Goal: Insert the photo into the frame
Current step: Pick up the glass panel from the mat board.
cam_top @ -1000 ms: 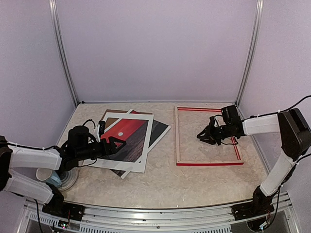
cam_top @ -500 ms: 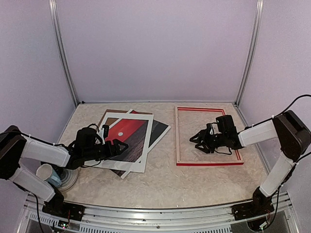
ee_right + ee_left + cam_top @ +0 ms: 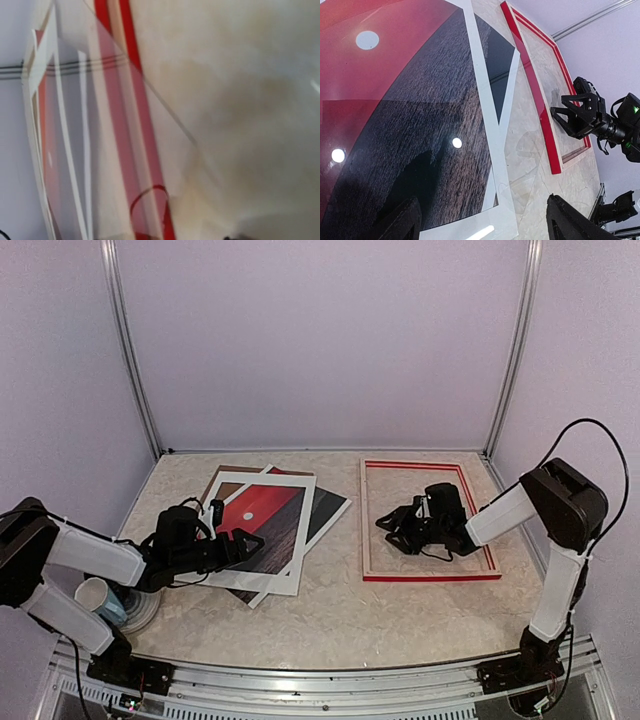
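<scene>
Right, over on the left half of the pale marbled worktop (image 3: 330, 625) lies the large white-bordered print of a red sky with a small white sun over dark sea (image 3: 268, 525). It is picture side up, askew, and stacked on a plain brown cardboard board (image 3: 226, 478) and a dark sheet (image 3: 327, 508). The left pincer (image 3: 236, 527) hovers low above the print's near left part. Its wrist view shows both fingers (image 3: 402, 222) spread wide, with nothing between them.

Across on the right half, the big thin rectangular frame, red with pale wood inner edges (image 3: 430, 577), lies flat, well apart from the print. The right pincer (image 3: 388, 533) sits inside the frame's opening, near its left rail. Seen from the left wrist camera its jaws are splayed, with nothing in them. Its own camera is blurred, showing red rail and the edge of a clear pane. A white paper cup (image 3: 92, 597) lies at the near left corner.
</scene>
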`<action>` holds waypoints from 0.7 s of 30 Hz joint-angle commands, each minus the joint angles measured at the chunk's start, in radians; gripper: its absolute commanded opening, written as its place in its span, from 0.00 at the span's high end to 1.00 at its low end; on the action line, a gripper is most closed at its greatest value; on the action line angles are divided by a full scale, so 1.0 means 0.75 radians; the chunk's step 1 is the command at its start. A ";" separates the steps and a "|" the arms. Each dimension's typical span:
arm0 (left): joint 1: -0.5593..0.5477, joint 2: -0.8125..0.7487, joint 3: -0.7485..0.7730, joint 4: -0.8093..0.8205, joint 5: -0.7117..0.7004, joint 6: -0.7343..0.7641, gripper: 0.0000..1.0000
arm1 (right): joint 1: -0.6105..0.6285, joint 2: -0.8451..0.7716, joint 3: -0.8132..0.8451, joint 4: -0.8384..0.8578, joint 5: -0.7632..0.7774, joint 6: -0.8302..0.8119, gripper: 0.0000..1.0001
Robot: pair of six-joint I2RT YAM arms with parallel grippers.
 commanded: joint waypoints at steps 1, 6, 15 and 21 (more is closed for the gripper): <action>-0.005 -0.023 -0.021 0.035 0.018 -0.007 0.14 | 0.028 0.078 0.064 0.127 0.020 0.044 0.48; -0.009 -0.028 -0.029 0.036 0.018 -0.005 0.14 | 0.036 0.151 0.086 0.191 -0.013 0.061 0.48; -0.013 -0.026 -0.039 0.045 0.021 -0.007 0.14 | 0.045 0.194 0.088 0.278 -0.006 0.092 0.53; -0.015 -0.017 -0.040 0.052 0.026 -0.010 0.14 | 0.045 0.206 0.086 0.340 -0.003 0.088 0.75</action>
